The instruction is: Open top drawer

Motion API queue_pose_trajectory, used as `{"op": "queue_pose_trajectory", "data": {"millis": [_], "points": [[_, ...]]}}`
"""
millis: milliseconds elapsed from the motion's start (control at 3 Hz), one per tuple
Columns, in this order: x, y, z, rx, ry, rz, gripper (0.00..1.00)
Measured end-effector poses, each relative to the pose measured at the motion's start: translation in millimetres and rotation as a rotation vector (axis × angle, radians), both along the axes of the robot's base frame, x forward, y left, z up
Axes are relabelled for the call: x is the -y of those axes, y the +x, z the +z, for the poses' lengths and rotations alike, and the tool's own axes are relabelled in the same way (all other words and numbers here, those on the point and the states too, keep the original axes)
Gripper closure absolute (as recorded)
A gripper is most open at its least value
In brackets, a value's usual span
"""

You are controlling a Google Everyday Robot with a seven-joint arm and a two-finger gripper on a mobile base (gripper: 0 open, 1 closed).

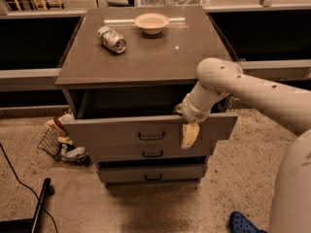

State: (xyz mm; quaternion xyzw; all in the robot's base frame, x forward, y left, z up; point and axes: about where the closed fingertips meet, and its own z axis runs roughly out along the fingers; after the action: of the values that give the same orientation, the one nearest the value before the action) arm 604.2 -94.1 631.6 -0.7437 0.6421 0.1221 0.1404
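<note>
Grey-brown, the top drawer (107, 132) stands part-way out of the cabinet, with a dark gap showing behind its front. My gripper (189, 131) hangs over that front's upper edge, right of the dark bar handle (151, 136). I cannot tell whether it clamps the panel. A can (111, 39) and a bowl (151, 22) sit apart on the cabinet top (160, 62).

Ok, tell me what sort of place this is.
Probably an indoor lab or office test area: a drawer unit on speckled floor, a can and bowl staged on top. The pincer is at the front of the top drawer.
</note>
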Motion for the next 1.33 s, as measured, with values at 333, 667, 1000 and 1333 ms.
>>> {"op": "queue_pose_trajectory", "data": {"millis": [333, 667, 1000, 1333], "points": [[-2, -13, 5, -0.041, -0.001, 0.007, 0.42], [-7, -40, 14, -0.08, -0.008, 0.009, 0.65], [-7, -39, 13, -0.08, -0.008, 0.009, 0.88], [-13, -63, 19, -0.084, -0.001, -0.002, 1.0]]}}
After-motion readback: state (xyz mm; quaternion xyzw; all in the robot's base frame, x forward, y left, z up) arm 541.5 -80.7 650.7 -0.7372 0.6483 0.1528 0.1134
